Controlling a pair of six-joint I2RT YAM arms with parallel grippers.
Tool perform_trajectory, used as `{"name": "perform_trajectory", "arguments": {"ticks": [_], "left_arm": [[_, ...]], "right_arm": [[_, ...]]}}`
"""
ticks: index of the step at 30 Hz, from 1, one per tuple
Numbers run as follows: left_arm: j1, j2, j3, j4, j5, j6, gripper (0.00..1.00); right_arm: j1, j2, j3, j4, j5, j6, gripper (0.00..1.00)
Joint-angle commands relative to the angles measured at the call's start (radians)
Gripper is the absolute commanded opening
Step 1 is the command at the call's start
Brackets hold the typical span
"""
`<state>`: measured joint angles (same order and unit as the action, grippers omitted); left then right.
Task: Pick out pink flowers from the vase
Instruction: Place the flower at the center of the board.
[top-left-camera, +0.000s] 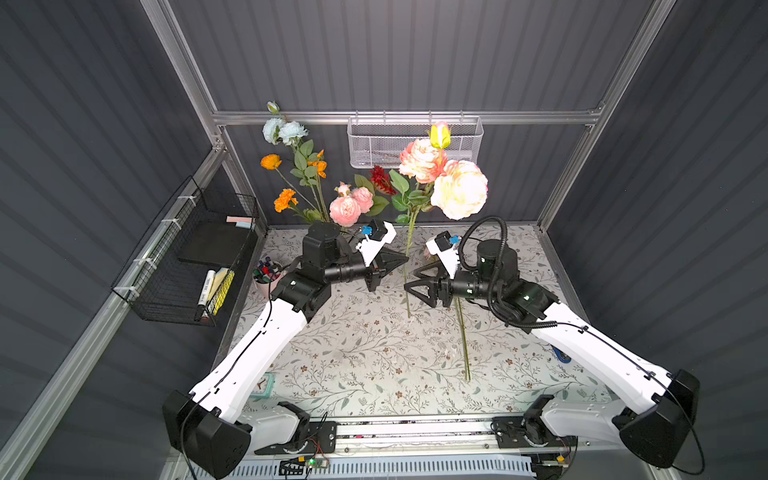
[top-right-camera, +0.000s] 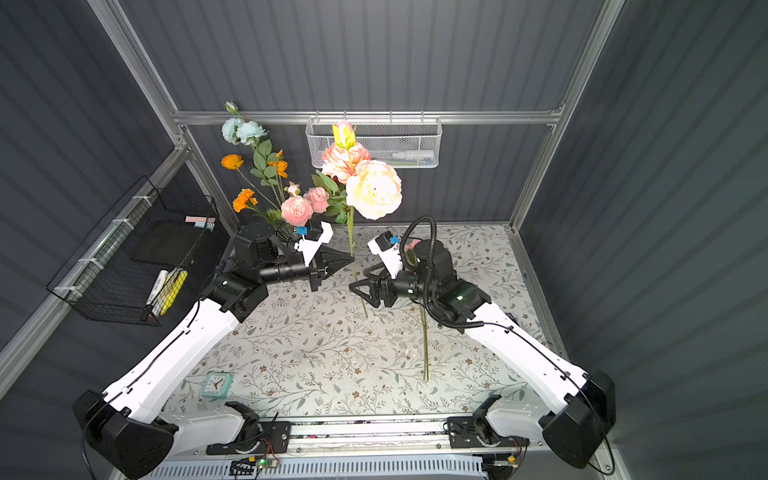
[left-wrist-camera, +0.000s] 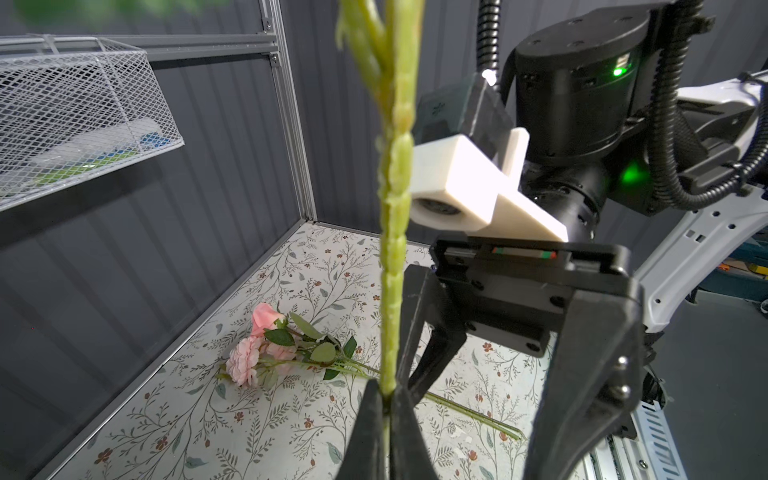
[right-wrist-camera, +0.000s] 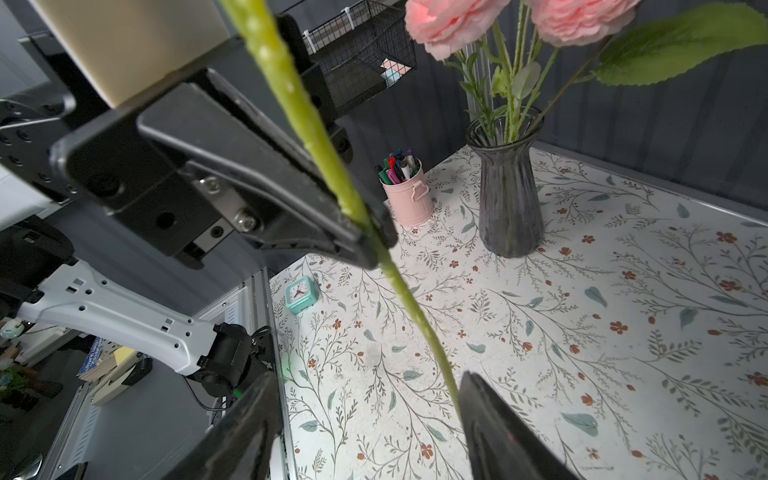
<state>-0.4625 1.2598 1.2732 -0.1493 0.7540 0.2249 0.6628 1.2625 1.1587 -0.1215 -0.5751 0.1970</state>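
Left hand (top-left-camera: 404, 261) pinches the upright pink flower stem (top-left-camera: 411, 232); right hand (top-left-camera: 410, 279), jaws apart, straddles it lower down.

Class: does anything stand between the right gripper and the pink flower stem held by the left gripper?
Nothing visible does. The pink flower stem, clamped in the left gripper, runs through the gap between the open jaws of the right gripper.

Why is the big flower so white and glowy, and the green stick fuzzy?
In both top views the big pink bloom is washed out by bright light; in the left wrist view the stem, close to the lens, looks soft; in the right wrist view it blurs too, while the vase is sharp.
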Motion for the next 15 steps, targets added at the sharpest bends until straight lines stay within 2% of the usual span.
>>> {"name": "perform_trajectory", "arguments": {"ticks": [1,9,13,15], "left_arm": [[-0.012,0.004,0.025,0.029,-0.003,-0.007,0.00],[-0.021,0.014,0.029,0.028,-0.009,-0.007,0.00],[-0.024,0.016,0.032,0.027,-0.010,-0.007,0.00],[-0.024,0.016,0.033,0.027,-0.012,-0.006,0.00]], "right_arm": [[0.003,0.007,0.046,0.006,0.047,-0.047,0.68],[0.003,0.031,0.067,0.016,0.063,-0.071,0.46],[0.004,0.038,0.064,0.023,0.052,-0.076,0.24],[0.004,0.043,0.064,0.030,0.045,-0.078,0.17]]}}
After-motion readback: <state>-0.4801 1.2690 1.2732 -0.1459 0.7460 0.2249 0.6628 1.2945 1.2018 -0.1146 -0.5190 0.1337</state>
